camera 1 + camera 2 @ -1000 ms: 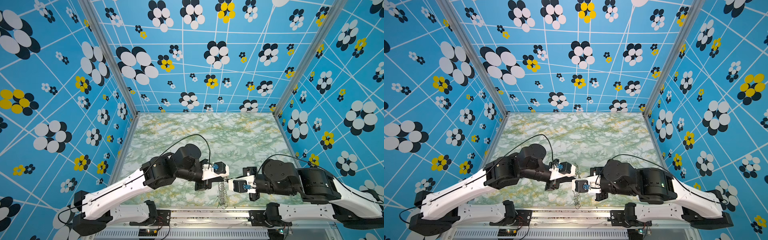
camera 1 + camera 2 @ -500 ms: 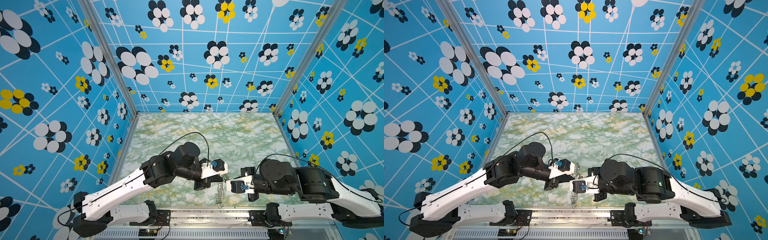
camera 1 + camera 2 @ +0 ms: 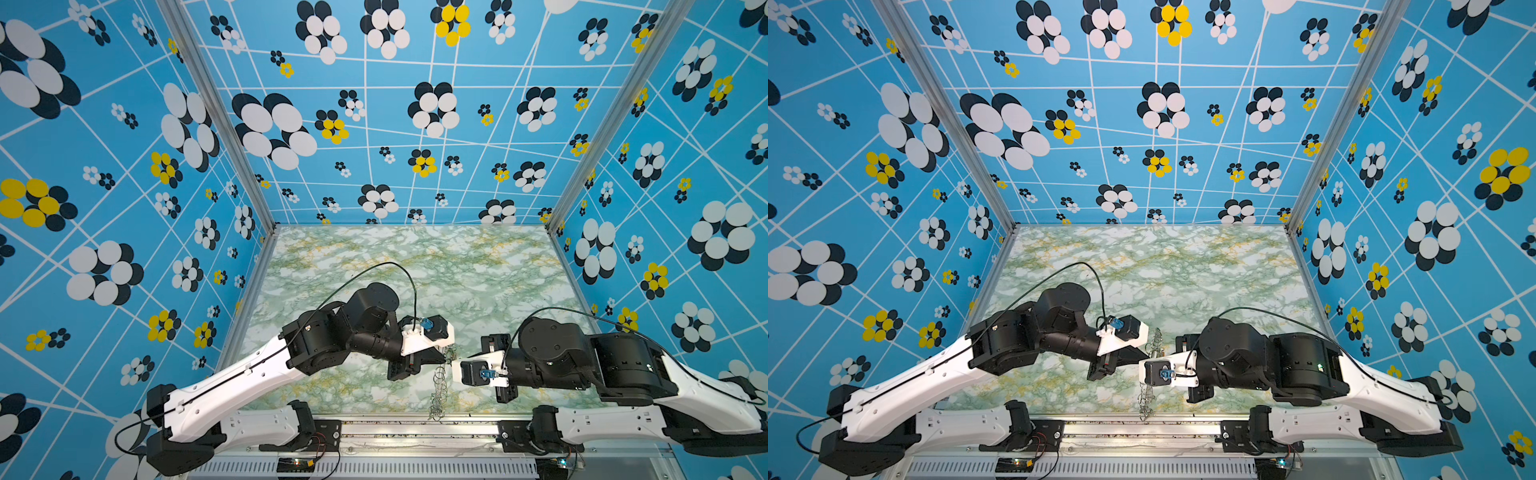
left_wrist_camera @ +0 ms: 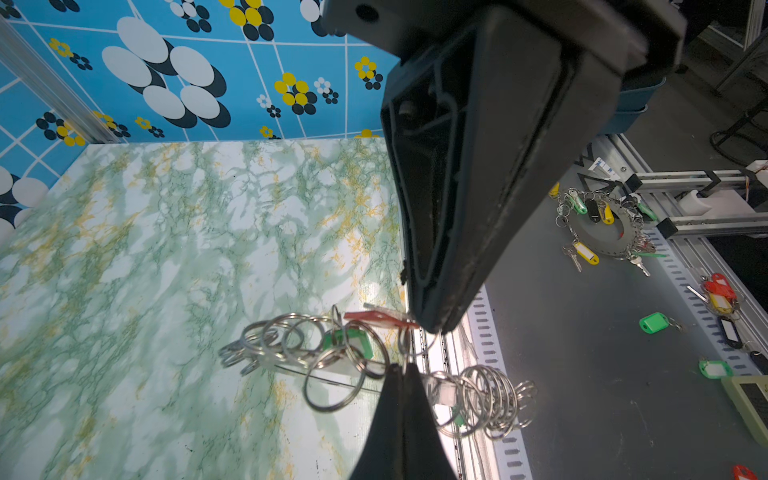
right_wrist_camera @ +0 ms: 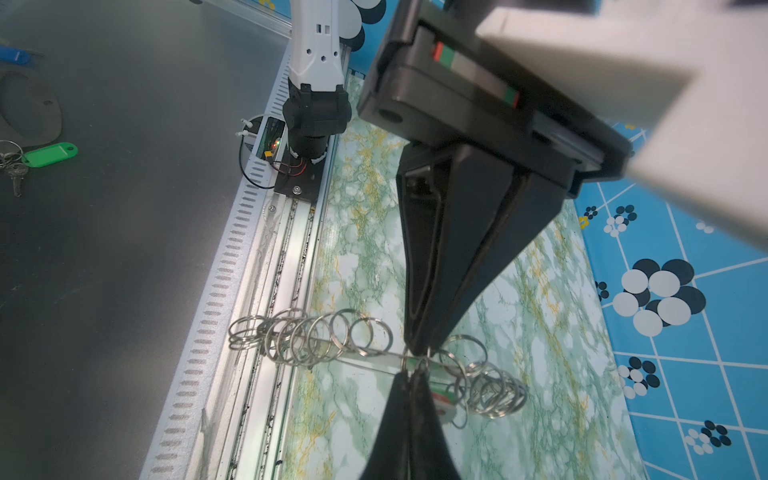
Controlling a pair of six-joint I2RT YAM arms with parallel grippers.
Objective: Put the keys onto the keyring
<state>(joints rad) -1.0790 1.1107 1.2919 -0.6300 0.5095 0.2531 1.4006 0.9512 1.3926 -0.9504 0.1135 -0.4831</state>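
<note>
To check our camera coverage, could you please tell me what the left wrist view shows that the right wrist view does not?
Left wrist only: a second crescent plate hung with tagged keys, and loose red tags, on the grey bench. Right wrist only: an arm base by the rail. Both: the keyring with its wire rings, over the marbled table.

Left pincer (image 3: 448,360) keeps still.

Left hand (image 4: 415,348) faces right hand (image 5: 414,361) (both clamped)
</note>
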